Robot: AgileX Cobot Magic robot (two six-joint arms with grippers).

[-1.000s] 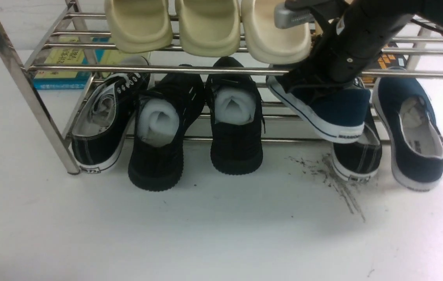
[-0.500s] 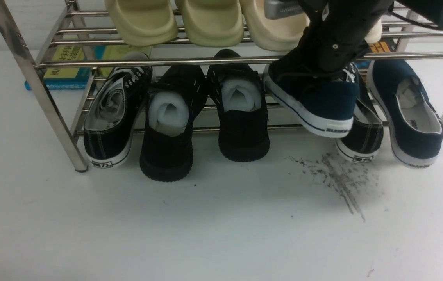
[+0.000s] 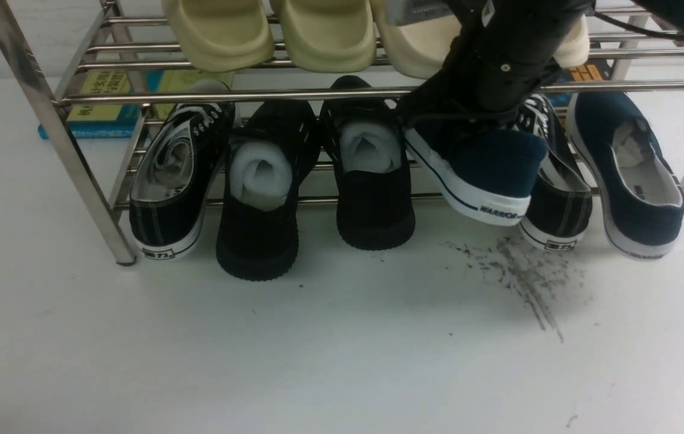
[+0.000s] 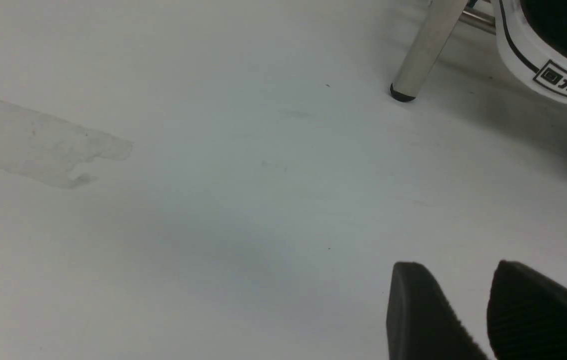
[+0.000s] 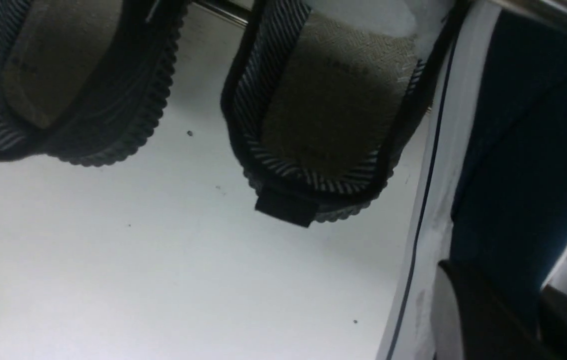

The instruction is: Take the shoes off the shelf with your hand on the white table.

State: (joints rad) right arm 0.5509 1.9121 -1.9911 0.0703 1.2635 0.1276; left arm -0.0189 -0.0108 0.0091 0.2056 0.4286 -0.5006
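In the front view, the right claw is gripping a navy slip-on by its side, its jaws closed on the blue canvas, and is holding it tilted at the lower tier of the steel shelf, heel toward the camera above the white worktop. The matching navy slip-on is resting at the shelf's right end, just beside a black lace-up sneaker. The left claw is hovering over the worktop, its jaws standing apart and holding nothing.
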